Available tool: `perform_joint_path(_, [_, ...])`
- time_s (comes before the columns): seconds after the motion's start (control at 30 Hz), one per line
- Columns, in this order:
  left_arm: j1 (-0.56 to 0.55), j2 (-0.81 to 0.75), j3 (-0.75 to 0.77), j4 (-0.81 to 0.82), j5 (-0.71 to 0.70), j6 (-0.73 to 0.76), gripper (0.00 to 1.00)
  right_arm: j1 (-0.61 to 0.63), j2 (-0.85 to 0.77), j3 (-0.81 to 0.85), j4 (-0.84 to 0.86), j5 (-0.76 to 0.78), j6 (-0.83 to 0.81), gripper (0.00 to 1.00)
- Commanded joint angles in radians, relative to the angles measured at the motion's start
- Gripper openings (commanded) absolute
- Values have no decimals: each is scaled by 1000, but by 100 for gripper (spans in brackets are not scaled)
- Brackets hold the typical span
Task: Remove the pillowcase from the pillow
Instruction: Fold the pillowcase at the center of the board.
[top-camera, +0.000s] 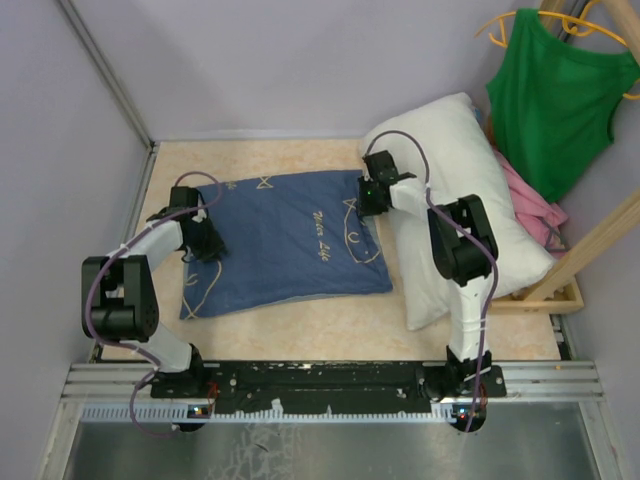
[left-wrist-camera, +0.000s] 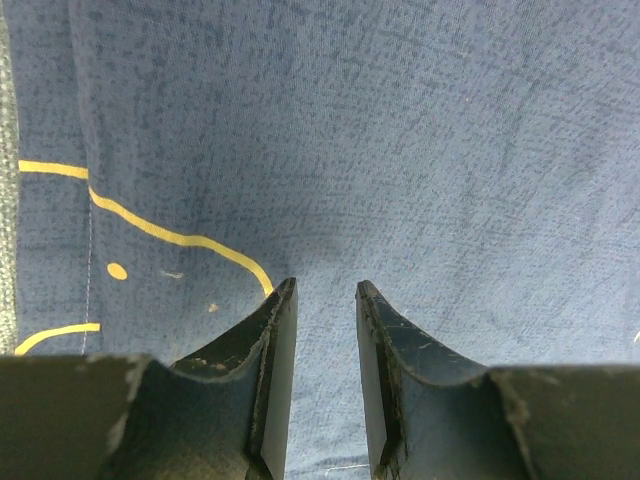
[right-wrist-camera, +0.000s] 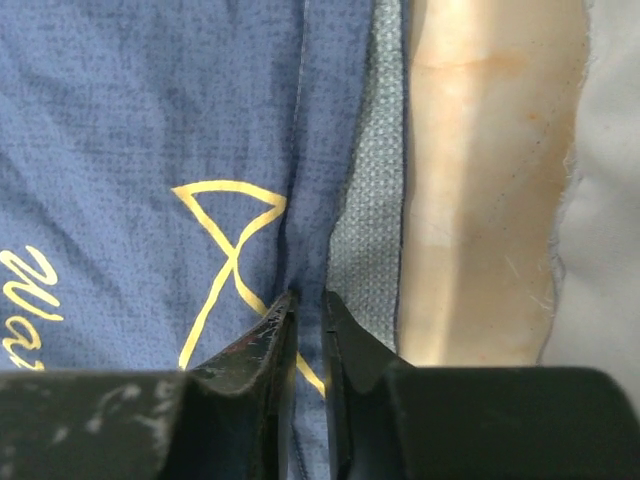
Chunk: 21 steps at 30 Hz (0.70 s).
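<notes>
The pillowcase (top-camera: 290, 240) lies flat on the table, dark blue face up with yellow line marks, apart from the pillow. The plump white pillow (top-camera: 470, 180) lies bare to its right, under my right arm. My left gripper (top-camera: 205, 240) sits over the pillowcase's left part; in the left wrist view its jaws (left-wrist-camera: 326, 290) are nearly shut, with blue cloth (left-wrist-camera: 400, 130) below them. My right gripper (top-camera: 368, 195) is at the pillowcase's right edge; in the right wrist view its jaws (right-wrist-camera: 307, 298) are pinched on a raised fold of the blue cloth (right-wrist-camera: 150, 130) beside the paler hem (right-wrist-camera: 370, 200).
A green tank top (top-camera: 560, 90) hangs on a hanger at the back right, above a pink garment (top-camera: 530, 205) and a wooden frame (top-camera: 590, 250). Bare tan table (right-wrist-camera: 480, 180) shows between pillowcase and pillow (right-wrist-camera: 610, 200). Walls enclose the table on the left and at the back.
</notes>
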Motion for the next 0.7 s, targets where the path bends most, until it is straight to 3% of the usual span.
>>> perform_joint_path(0.0, [6,18,1,18,8,14,36,13,50,38,-55,40,-25,11])
perform_joint_path(0.1, [7,24,2,15,0,17,36,15,52,46,-65,50,-27,0])
perform_joint_path(0.67, [8,101,-7,19,-63,-8,36,11,-78,68,-101,198,-54,0])
